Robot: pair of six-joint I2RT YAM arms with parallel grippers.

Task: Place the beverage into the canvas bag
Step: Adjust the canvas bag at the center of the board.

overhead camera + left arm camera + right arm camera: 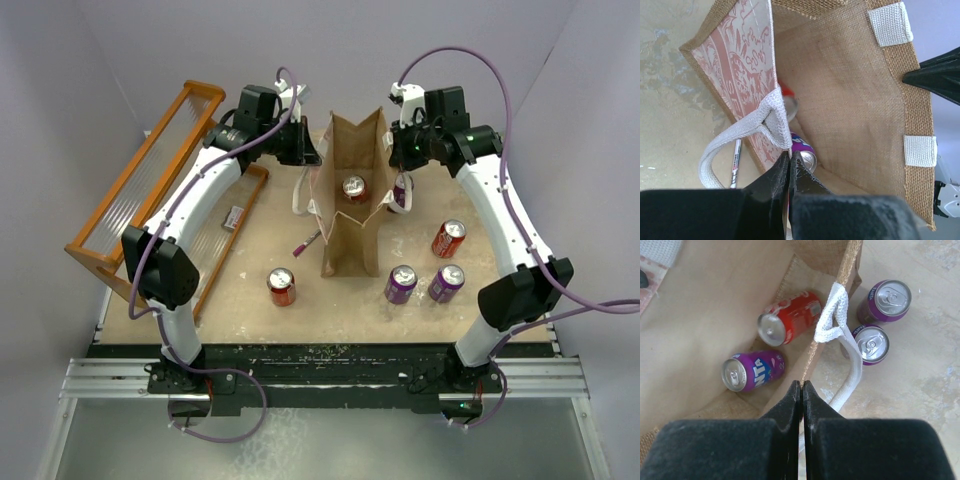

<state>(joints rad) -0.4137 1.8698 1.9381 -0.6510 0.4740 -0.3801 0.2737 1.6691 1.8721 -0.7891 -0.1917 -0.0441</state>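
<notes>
The canvas bag (352, 235) stands upright mid-table, tan with white loop handles. My left gripper (308, 155) is shut on its left rim; in the left wrist view (789, 156) the jaws pinch the wall just below a handle (765, 122). My right gripper (397, 150) is shut on the right rim, shown edge-on in the right wrist view (802, 384). Inside the bag (700, 305) lie a red can (790, 319) and a purple can (752, 371). The red can (354, 187) shows through the open top.
Loose cans stand on the table: red (281, 286), purple (401, 283), purple (446, 282), red (449, 238). A pen (305, 241) lies left of the bag. The orange slatted rack (150, 180) fills the far left.
</notes>
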